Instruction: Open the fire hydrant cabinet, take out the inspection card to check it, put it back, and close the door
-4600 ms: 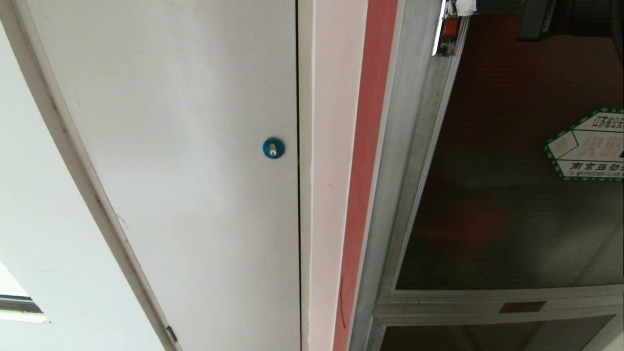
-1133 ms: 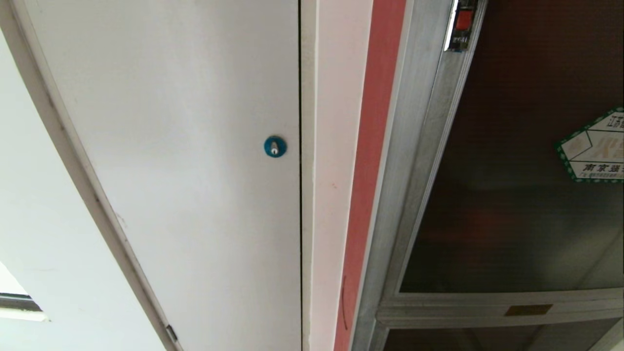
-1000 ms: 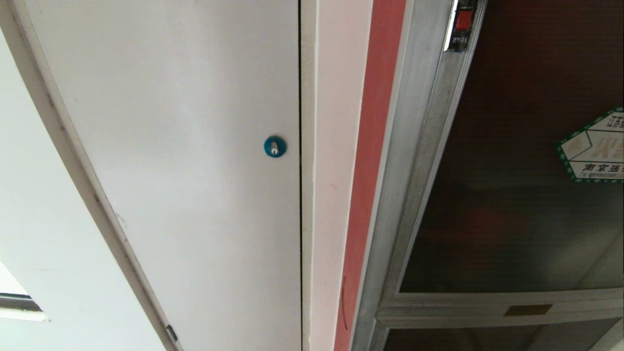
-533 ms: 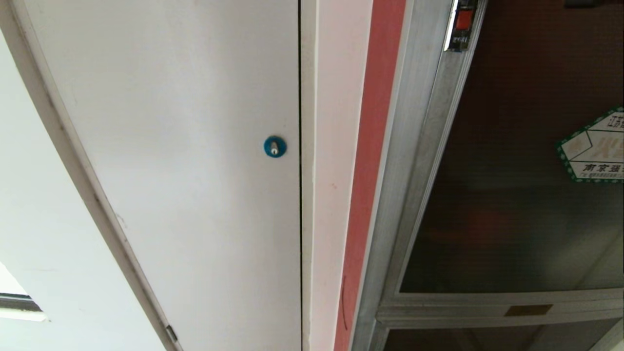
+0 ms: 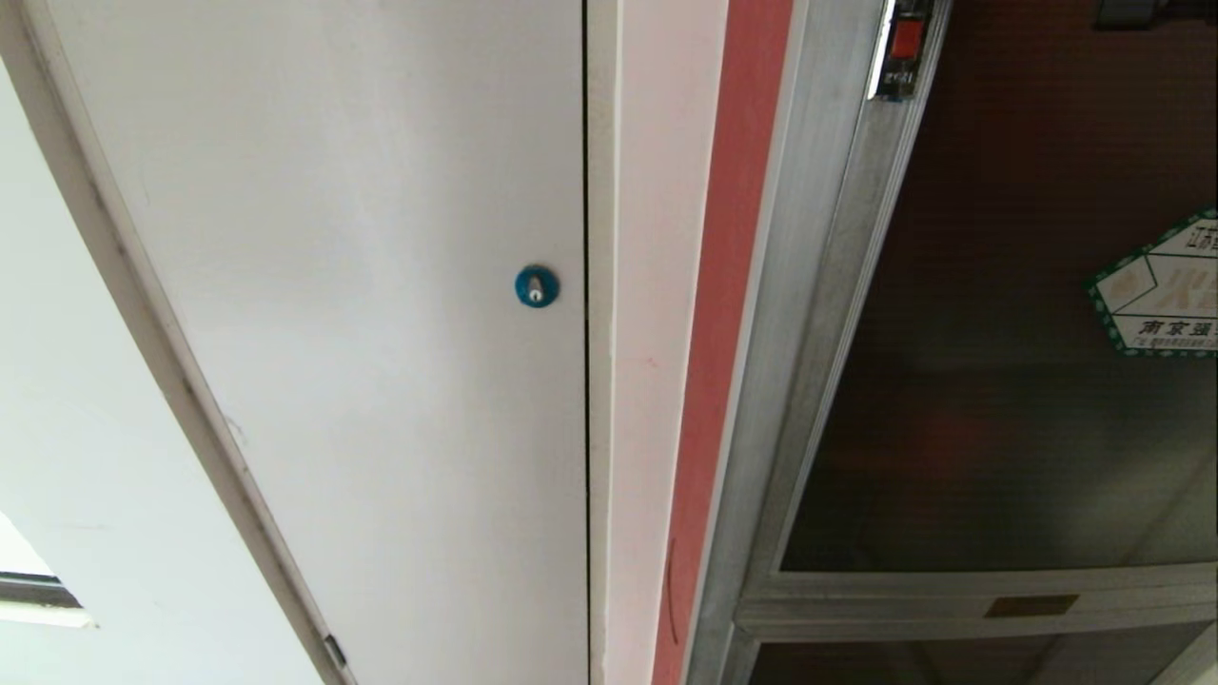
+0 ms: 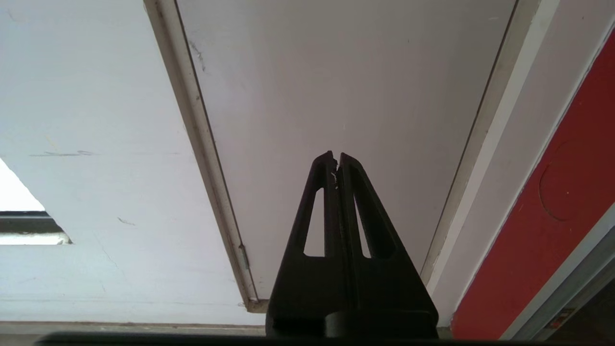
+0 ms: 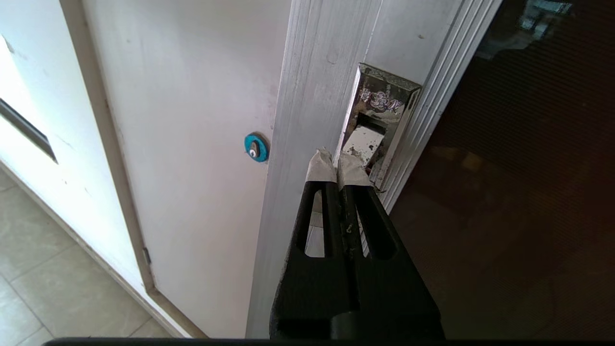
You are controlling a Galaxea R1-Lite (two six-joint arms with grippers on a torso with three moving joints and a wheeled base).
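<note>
Right gripper (image 7: pixel 338 161), jaws together, sits at the door (image 7: pixel 504 192) latch recess; white door (image 5: pixel 362 285) at nine o'clock; left gripper (image 6: pixel 335 157) jaws together.

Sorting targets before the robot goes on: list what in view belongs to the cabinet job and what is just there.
Job:
- cabinet
- door
- latch
- right claw, shut, at the latch recess

Just there:
- white door
- blue lock
- sticker
- left claw, shut, idle
</note>
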